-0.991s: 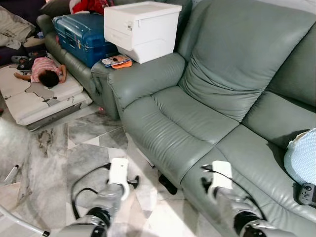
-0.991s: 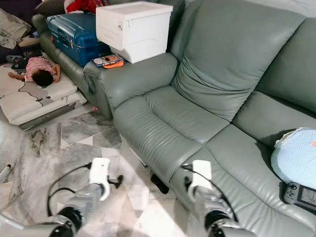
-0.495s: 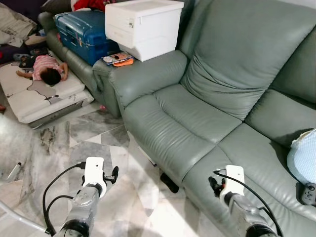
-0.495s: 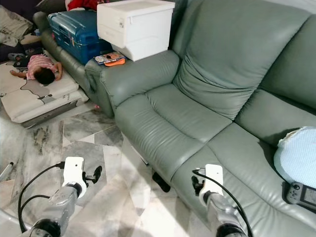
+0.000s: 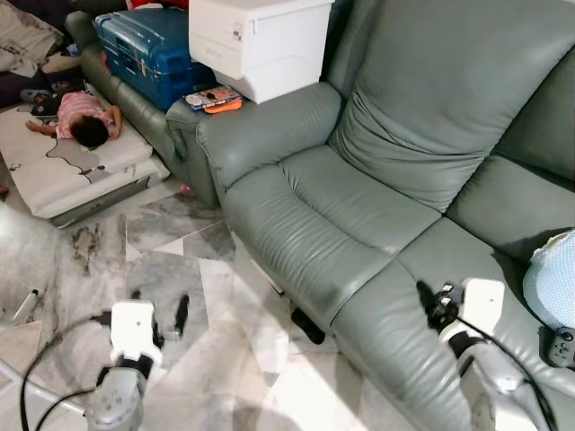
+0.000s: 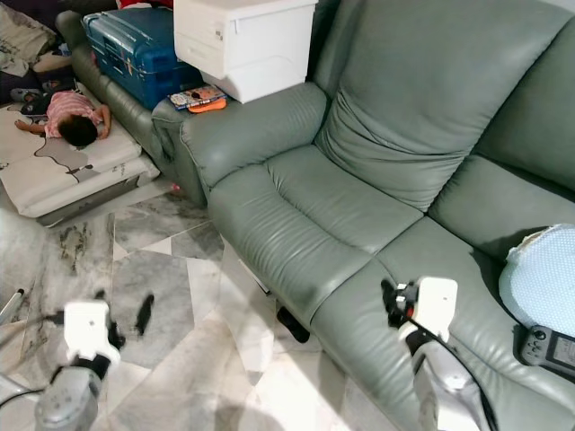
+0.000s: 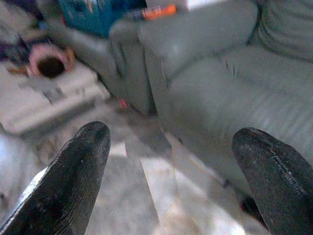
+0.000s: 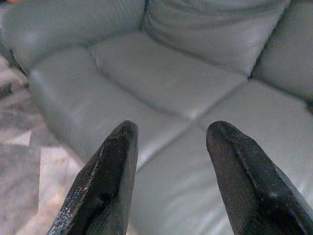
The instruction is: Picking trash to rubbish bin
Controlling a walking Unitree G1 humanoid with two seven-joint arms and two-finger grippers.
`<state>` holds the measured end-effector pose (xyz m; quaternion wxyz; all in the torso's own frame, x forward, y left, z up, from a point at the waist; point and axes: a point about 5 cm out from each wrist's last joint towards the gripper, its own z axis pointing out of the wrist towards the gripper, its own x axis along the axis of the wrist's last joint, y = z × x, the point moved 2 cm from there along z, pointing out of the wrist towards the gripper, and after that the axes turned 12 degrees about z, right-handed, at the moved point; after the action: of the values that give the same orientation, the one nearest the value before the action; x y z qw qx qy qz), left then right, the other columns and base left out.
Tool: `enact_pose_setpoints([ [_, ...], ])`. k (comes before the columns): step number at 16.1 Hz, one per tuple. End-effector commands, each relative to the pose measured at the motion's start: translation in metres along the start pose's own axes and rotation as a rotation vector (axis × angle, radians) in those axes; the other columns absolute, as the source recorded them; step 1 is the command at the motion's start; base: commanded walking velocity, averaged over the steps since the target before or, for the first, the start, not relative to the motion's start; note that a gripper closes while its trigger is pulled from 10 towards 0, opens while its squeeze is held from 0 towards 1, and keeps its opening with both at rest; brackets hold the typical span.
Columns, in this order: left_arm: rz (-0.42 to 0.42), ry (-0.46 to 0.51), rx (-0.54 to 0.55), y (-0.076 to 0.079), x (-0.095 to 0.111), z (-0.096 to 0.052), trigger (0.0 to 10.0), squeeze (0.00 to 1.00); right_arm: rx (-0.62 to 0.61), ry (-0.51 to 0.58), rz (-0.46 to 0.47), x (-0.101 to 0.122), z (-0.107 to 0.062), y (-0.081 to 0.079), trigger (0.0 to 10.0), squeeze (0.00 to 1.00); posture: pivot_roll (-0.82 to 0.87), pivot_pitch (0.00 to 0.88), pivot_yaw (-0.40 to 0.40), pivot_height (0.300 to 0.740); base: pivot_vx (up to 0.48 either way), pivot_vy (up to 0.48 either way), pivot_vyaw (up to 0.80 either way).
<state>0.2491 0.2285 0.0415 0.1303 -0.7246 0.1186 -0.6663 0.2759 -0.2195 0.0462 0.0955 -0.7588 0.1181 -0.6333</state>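
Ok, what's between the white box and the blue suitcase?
On the armrest by the white box, a small orange and printed item lies beside the blue suitcase, seen in the left eye view.

A grey-green leather sofa (image 5: 359,206) stands on a marble floor (image 5: 90,260). A white box (image 5: 260,40) sits on its armrest, a blue suitcase (image 5: 148,49) beside it.

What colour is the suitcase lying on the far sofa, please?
The suitcase is blue, clearest in the left eye view.
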Motion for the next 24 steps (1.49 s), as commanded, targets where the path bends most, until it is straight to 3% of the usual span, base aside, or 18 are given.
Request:
enact_pose_setpoints([
  [1, 0.024, 0.018, 0.000, 0.002, 0.009, 0.002, 10.0, 0.43, 0.026, 0.003, -0.025, 0.007, -0.002, -0.006, 10.0, 0.00, -0.01, 0.076, -0.033, 0.740, 0.000, 0.000, 0.00],
  [2, 0.023, 0.039, -0.014, 0.005, 0.019, 0.005, 10.0, 0.00, 0.036, -0.004, -0.041, 0.009, -0.003, -0.011, 10.0, 0.00, -0.01, 0.073, -0.035, 0.740, 0.000, 0.000, 0.00],
  [5, 0.013, 0.064, -0.042, 0.012, 0.033, 0.011, 10.0, 0.00, 0.049, 0.002, -0.080, 0.014, -0.004, -0.018, 10.0, 0.00, -0.02, 0.059, -0.034, 0.740, 0.000, 0.000, 0.00],
  [7, 0.010, 0.065, -0.038, 0.012, 0.041, 0.017, 10.0, 0.00, 0.087, 0.001, -0.176, 0.021, -0.004, -0.025, 10.0, 0.00, -0.02, 0.051, -0.036, 0.740, 0.000, 0.000, 0.80],
  [11, 0.003, 0.058, -0.044, 0.017, 0.051, 0.023, 10.0, 0.00, 0.089, -0.021, -0.168, 0.024, -0.002, -0.029, 10.0, 0.00, -0.02, 0.036, -0.043, 0.740, 0.000, 0.000, 0.80],
  [18, -0.013, 0.065, -0.004, 0.007, 0.065, 0.040, 10.0, 0.00, 0.114, -0.014, -0.178, 0.031, 0.008, -0.039, 10.0, 0.00, -0.01, 0.033, -0.048, 0.740, 0.000, 0.000, 0.80],
  [24, -0.035, 0.053, 0.007, 0.009, 0.068, 0.043, 10.0, 0.00, 0.119, -0.008, -0.169, 0.033, 0.010, -0.043, 10.0, 0.00, -0.01, 0.040, -0.045, 0.740, 0.000, 0.000, 0.80],
])
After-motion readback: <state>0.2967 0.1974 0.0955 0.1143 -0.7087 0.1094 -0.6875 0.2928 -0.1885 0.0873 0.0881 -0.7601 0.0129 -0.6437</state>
